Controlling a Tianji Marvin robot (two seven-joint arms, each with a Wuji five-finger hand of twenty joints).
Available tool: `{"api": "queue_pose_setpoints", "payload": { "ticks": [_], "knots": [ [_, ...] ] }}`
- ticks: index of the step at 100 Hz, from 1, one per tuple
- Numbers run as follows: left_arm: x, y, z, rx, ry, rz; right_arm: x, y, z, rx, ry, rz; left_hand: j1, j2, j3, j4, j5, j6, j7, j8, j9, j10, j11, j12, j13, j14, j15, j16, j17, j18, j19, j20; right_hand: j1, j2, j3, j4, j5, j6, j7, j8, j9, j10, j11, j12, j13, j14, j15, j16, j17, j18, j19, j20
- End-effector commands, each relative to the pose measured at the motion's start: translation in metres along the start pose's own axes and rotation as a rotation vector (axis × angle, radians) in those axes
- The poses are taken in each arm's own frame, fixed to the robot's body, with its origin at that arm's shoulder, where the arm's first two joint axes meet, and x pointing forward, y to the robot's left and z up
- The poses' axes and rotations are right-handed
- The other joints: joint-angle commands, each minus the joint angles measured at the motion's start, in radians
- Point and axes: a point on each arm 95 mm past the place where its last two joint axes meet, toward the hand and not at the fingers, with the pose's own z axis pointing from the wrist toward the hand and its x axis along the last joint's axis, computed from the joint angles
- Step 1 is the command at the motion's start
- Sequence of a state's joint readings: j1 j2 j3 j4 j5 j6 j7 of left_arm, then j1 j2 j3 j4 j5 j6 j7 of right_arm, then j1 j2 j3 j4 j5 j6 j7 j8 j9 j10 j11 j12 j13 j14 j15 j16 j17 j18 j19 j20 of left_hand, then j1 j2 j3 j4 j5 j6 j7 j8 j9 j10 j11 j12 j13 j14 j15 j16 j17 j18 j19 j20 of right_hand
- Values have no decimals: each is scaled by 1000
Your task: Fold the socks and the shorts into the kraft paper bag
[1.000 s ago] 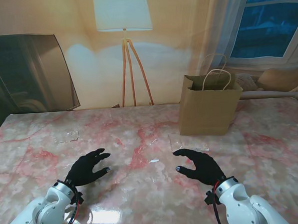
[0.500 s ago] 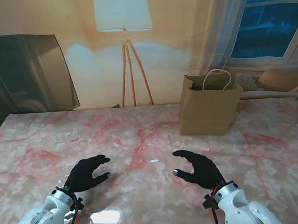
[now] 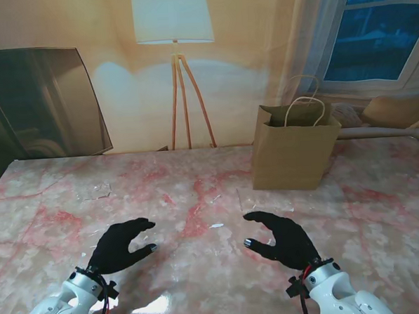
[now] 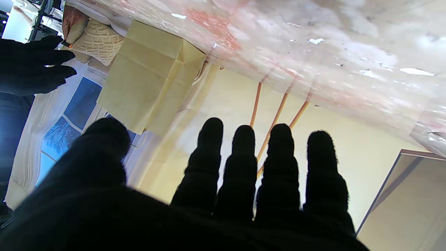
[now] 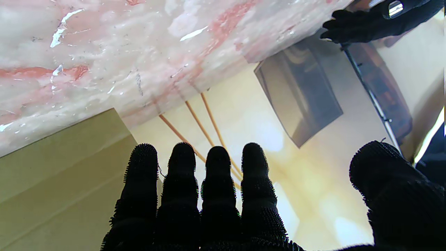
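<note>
Pink marbled counter was seen bare of socks and shorts. At two o'clock the paper bag stood upright; its inside was hidden. Left hand and right hand hovered spread, holding nothing. Progress could not be judged.

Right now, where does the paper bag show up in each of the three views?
Stand view: paper bag upright, far right of the table, beyond the right hand.
Left wrist view: bag across from the fingers.
Right wrist view: bag beside the fingers.
Shared landmark: wooden lamp legs.
</note>
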State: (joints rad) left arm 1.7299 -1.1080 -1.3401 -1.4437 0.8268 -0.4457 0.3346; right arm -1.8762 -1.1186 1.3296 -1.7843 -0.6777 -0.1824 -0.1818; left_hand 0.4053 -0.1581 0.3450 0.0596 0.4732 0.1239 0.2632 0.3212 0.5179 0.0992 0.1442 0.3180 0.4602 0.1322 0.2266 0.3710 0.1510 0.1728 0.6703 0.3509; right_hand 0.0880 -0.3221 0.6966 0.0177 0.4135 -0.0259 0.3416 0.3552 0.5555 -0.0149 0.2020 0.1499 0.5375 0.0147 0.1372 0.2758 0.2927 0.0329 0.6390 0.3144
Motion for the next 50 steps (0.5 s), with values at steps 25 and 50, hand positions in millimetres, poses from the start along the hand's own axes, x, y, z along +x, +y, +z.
{"api": "queue_pose_setpoints", "payload": {
  "ticks": [25, 50],
  "knots": [
    [3, 1, -5, 3, 0, 1, 6, 2, -6, -6, 8, 3, -9, 37, -44, -3, 6, -22, -38, -31, -31, -12, -27, -28, -45, -40, -40, -31, -20, -3, -43, -26, -20, 39, -42, -46, 5, -35, -9, 15, 30, -5, -6, 7, 19, -19, 3, 23, -8, 6, 26, 0],
    [4, 4, -3, -6, -2, -7, 7, 1, -9, -6, 9, 8, -5, 40, -52, -2, 7, -24, -41, -34, -37, -12, -26, -32, -51, -41, -44, -33, -22, -2, -48, -27, -16, 51, -49, -45, 6, -42, -8, 18, 32, -7, -3, 9, 24, -17, 3, 29, -9, 16, 35, 6]
  ]
}}
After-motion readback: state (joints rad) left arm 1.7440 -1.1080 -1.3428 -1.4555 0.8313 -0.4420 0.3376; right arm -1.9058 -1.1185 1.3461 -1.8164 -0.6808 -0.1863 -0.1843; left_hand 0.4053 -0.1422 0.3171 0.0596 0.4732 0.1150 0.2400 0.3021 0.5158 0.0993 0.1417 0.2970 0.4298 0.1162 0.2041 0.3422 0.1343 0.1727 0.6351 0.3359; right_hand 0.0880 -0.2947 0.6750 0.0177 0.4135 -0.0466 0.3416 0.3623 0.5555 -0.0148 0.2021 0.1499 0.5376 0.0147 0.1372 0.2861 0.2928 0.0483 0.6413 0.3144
